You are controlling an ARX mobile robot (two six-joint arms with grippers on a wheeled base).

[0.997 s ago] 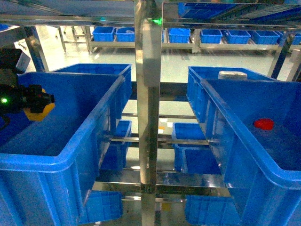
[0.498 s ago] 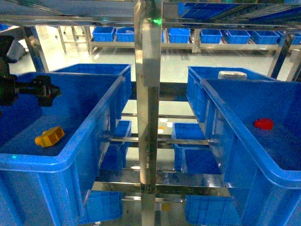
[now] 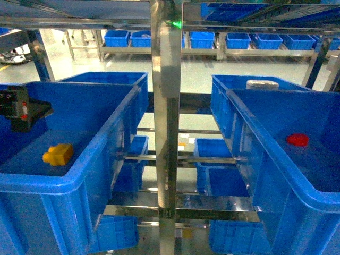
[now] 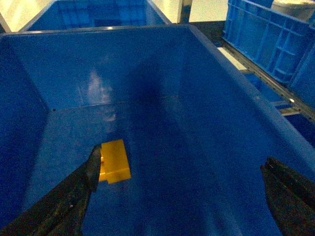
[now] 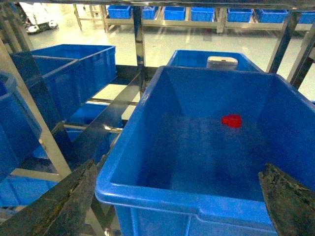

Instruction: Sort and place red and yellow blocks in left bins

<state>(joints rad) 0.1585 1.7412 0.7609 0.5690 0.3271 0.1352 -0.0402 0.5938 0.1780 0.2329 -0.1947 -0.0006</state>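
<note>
Left tool [image 4: 179, 196] withdrawn, open; yellow block [image 3: 58, 154] flat, long axis front-back.

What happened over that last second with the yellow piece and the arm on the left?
The left gripper let go of the yellow block, which dropped onto the floor of the left bin; the arm then pulled back left. The red block stayed in the right bin.

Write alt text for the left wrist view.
A yellow block lies on the floor of a deep blue bin, seen from above between the open left gripper's two dark fingers. More blue crates stand at upper right.
</note>
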